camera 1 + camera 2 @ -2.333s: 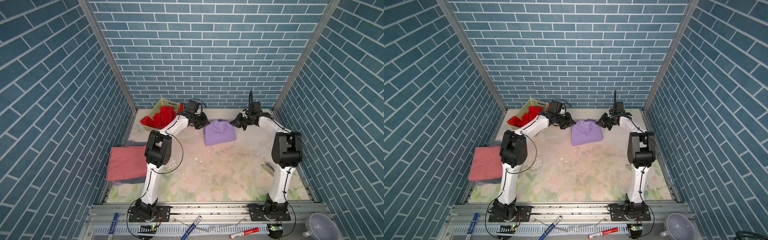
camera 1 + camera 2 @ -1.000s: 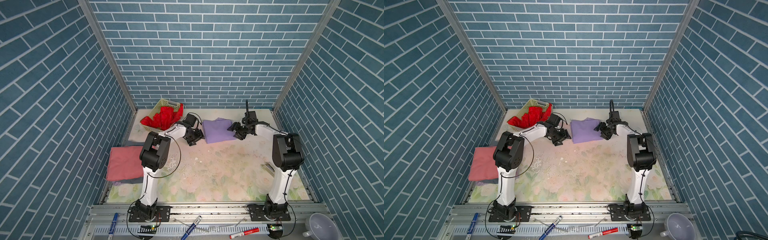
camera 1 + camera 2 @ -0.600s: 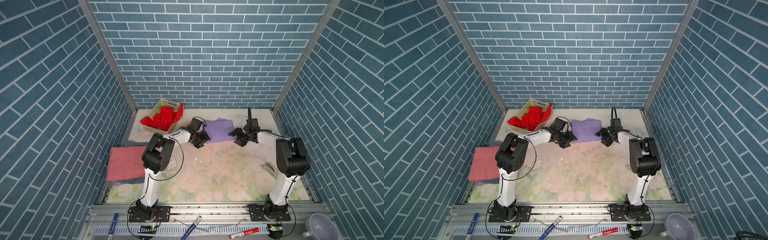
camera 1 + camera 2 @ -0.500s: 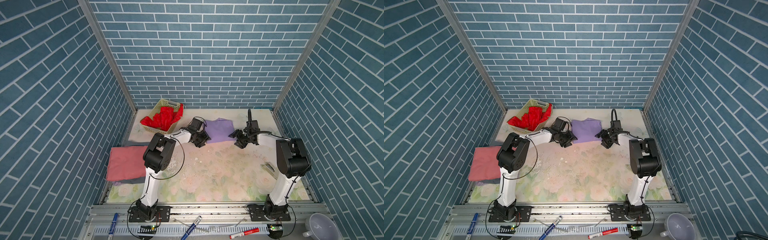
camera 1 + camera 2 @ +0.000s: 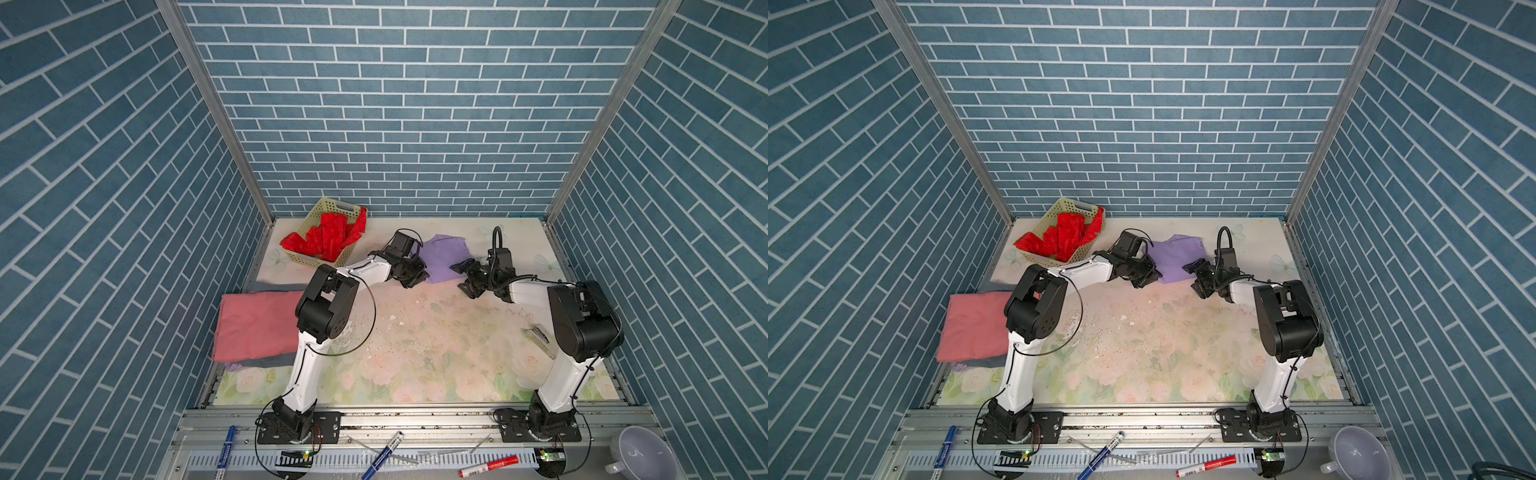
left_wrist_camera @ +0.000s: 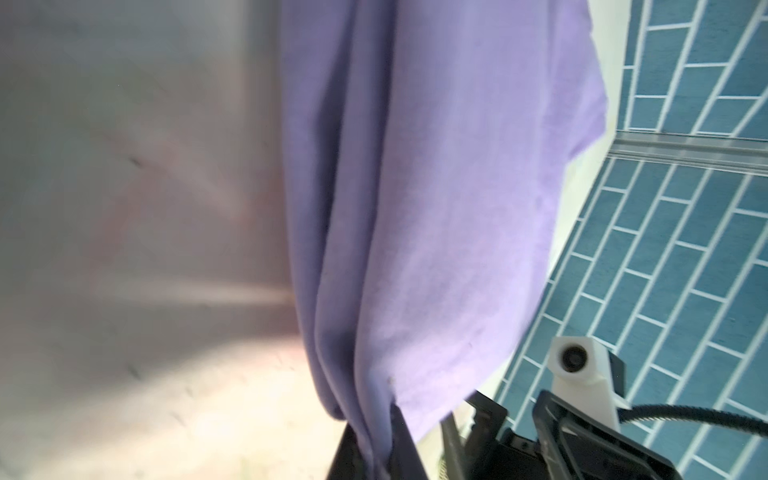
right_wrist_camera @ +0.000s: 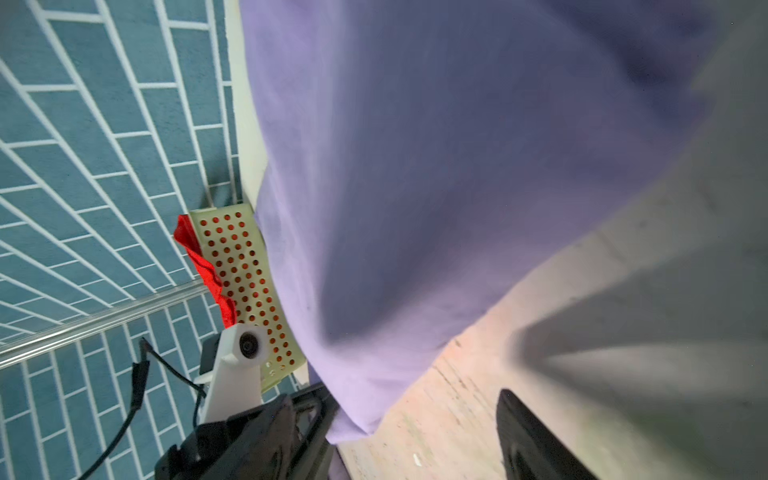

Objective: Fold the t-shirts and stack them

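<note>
A folded lilac t-shirt (image 5: pixel 446 254) (image 5: pixel 1177 254) lies flat on the table at the back, in both top views. My left gripper (image 5: pixel 415 276) (image 6: pixel 380 453) is at its near left corner, shut on a bunched fold of the lilac cloth (image 6: pixel 457 208). At the shirt's near right corner my right gripper (image 5: pixel 463 276) (image 7: pixel 411 399) stands open, the cloth edge (image 7: pixel 457 166) beside one finger. A red t-shirt (image 5: pixel 328 237) fills the yellow basket (image 5: pixel 332 202). A salmon-pink t-shirt (image 5: pixel 257 324) lies folded on a grey one (image 5: pixel 266 360) at the left.
Blue brick walls close in the table on three sides. A small flat object (image 5: pixel 540 336) lies by the right arm. Pens (image 5: pixel 382 455) and a white mug (image 5: pixel 640 453) sit on the front rail, off the table.
Both grippers have come down to the lilac shirt's near edge. The left jaws have closed on its corner. The right jaws have opened.
</note>
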Available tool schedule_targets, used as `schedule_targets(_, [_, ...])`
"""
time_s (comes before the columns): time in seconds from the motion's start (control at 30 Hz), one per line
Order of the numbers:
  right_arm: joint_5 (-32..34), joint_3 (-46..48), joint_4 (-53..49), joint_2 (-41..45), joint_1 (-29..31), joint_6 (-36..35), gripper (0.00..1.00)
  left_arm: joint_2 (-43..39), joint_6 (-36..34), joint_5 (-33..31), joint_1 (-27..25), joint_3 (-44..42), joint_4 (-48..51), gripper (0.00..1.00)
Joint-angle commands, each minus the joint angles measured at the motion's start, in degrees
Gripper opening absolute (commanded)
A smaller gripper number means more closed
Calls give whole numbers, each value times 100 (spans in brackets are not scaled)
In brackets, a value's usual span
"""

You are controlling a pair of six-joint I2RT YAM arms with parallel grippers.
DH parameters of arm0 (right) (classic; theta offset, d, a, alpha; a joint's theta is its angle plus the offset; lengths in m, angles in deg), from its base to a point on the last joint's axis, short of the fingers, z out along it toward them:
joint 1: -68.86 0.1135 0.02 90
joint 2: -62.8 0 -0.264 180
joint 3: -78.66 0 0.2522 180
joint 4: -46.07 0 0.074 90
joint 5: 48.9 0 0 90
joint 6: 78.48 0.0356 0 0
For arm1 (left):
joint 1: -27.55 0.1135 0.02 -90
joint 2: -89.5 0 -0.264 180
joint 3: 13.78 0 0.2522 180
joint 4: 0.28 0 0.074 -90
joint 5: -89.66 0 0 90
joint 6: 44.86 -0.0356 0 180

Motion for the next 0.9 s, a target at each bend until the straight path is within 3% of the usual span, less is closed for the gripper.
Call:
schedule_targets(0.0, [169, 144, 884, -149, 98, 787, 76, -273, 179, 166, -140, 327, 84, 12])
schedule_targets(0.3, [136, -113, 1033, -468, 268, 1274, 75, -347, 398, 227, -462, 404, 79, 11])
schedule_targets(0.4, [136, -213, 999, -483, 266, 1293, 60, -408, 365, 236, -517, 308, 174, 13])
schedule_targets(0.43, [136, -241, 983, -476, 271, 1317, 50, -458, 352, 248, -520, 232, 156, 17])
schedule_targets(0.5, [138, -315, 808, -459, 271, 1346, 22, -658, 380, 228, -515, -91, 60, 36])
schedule_targets(0.57, [136, -370, 591, -411, 271, 1317, 9, -961, 437, 109, -467, -510, -59, 50])
schedule_targets(0.7, [25, -418, 290, -345, 269, 1284, 1, -1629, 773, -160, -254, -1566, -636, 75])
schedule_targets(0.8, [-85, -473, 155, -295, 271, 1268, 0, -1759, 1152, -153, -136, -2139, -1295, 95])
schedule_targets(0.87, [-143, -486, 29, -251, 271, 1217, 0, -1640, 1275, -167, -119, -2165, -1535, 100])
